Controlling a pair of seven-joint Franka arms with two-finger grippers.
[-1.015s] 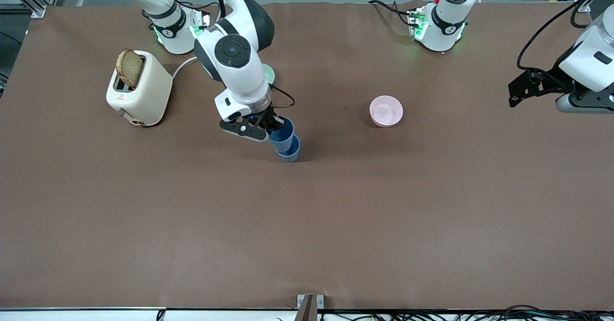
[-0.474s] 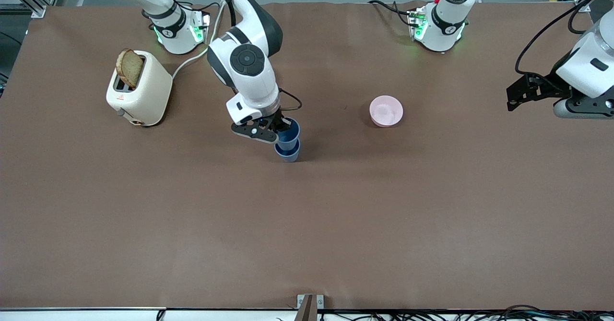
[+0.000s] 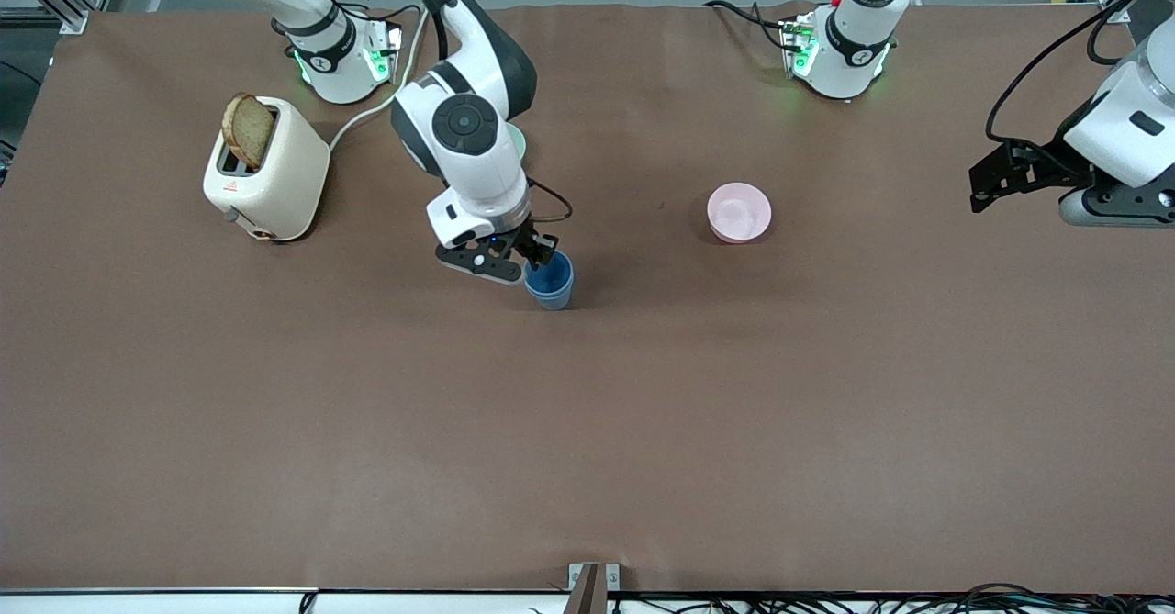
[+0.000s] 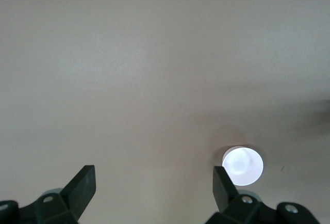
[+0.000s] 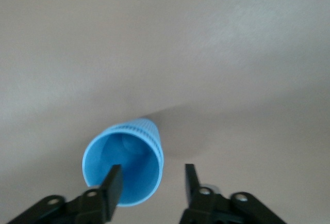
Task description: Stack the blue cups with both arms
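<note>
The two blue cups (image 3: 551, 284) stand nested as one upright stack on the brown table, between the toaster and the pink bowl and nearer to the front camera than both. My right gripper (image 3: 538, 261) is open just over the stack. In the right wrist view the stack (image 5: 124, 162) sits at the gripper (image 5: 152, 170): one finger is over the cup's mouth and the other is outside its wall, apart from it. My left gripper (image 3: 990, 181) is open and empty and waits at the left arm's end of the table; it also shows in the left wrist view (image 4: 153, 171).
A cream toaster (image 3: 266, 169) with a bread slice (image 3: 248, 129) stands toward the right arm's end. A mint-green bowl (image 3: 519, 141) is mostly hidden by the right arm. A pink bowl (image 3: 739, 212) sits mid-table and shows in the left wrist view (image 4: 242, 164).
The right gripper lowered the upper blue cup fully into the standing one and opened its fingers. The left arm shifted slightly, then stayed still.
</note>
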